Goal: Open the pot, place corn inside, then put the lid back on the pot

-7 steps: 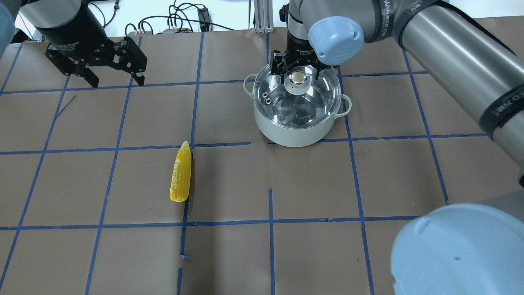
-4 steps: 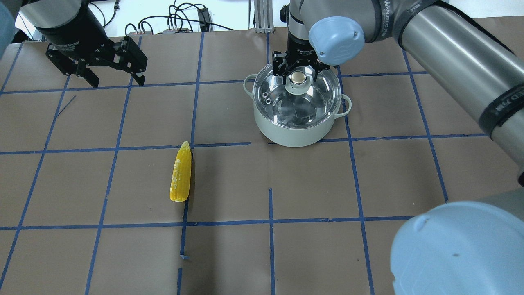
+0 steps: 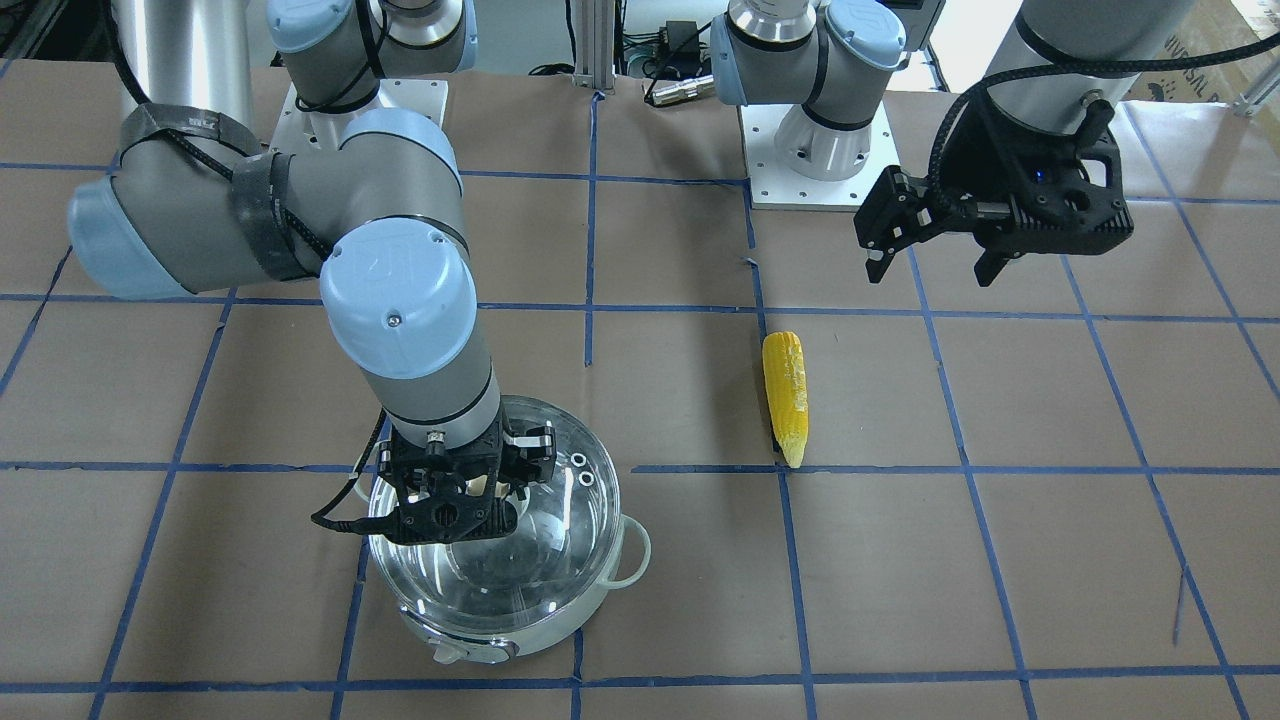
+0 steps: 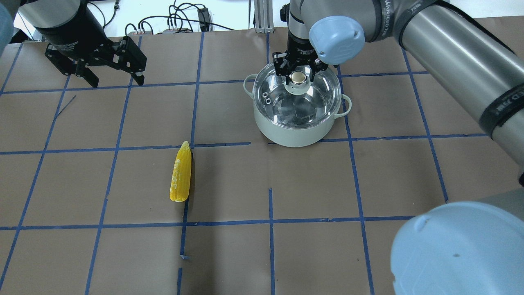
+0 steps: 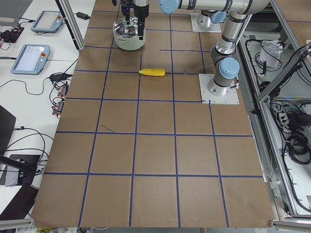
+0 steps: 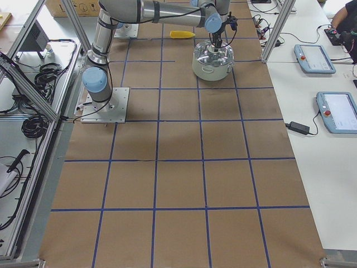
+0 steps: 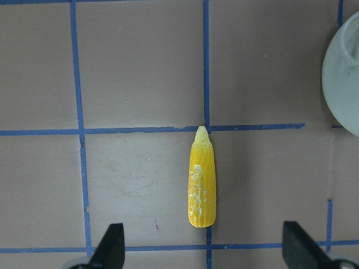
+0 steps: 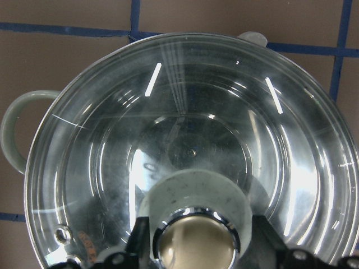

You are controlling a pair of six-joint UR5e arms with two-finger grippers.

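The right gripper [image 4: 298,73] straddles the knob [image 8: 195,238] of the lid [image 4: 301,104], which sits on the pot [image 4: 286,133], apparently to lift it. It is closing but does not pinch yet. The left gripper [image 4: 116,82] hangs spread, seemingly poised for the corn [image 4: 181,174], which lies on the surface [image 4: 245,184] well apart from the pot.

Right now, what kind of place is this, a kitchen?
Probably a robot lab, not a kitchen: the right arm and left arm bolted to a tape-gridded table, touchscreen pendants alongside.

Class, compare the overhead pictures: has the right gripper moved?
Yes. The right gripper has drawn its fingers inward, closer to the unmoved lid knob on both sides.
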